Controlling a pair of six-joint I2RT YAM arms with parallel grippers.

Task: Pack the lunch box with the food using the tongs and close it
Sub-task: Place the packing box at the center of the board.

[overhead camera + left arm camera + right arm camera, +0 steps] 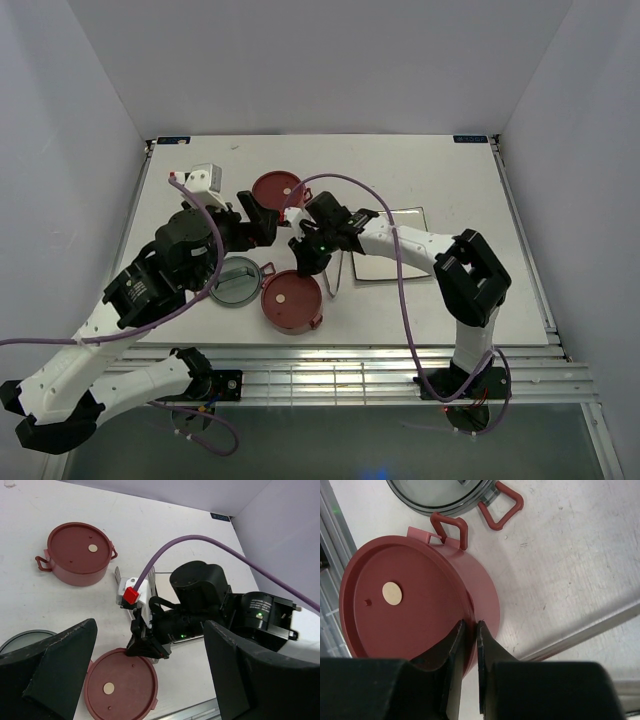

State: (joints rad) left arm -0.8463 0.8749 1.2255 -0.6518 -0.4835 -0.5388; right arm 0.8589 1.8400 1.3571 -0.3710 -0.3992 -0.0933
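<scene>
**Right fingers pinched on the near bowl's rim, left fingers wide open**

I take the grey top cover (232,282) as my landmark; it lies flat on the desk (450,190), and its red clasps point toward the near bowl.

The lunch box is in separate pieces. The near bowl (487,595) stands just beside the cover, on its right, with a flat dark-red lid (395,610) sitting on it. The far bowl (280,190) is further back on the desk from the cover, well apart from it, and is lidded too. Each lid has a small pale dot on it.

My right gripper (470,626) reaches down to the edge of the near bowl that faces the far bowl. Its fingers are drawn almost together with only a thin slit between them. One sits over the lid's edge and the other on the outer wall, so they pinch the rim.

My left gripper (265,218) hangs above the desk beyond the cover, between the two bowls. Its fingers (60,665) are spread as wide as they go and hold nothing.

The tongs (335,275) lie on the desk to the right of the cover, past the near bowl and at the left edge of the white plate (400,262). Neither gripper touches them.
</scene>
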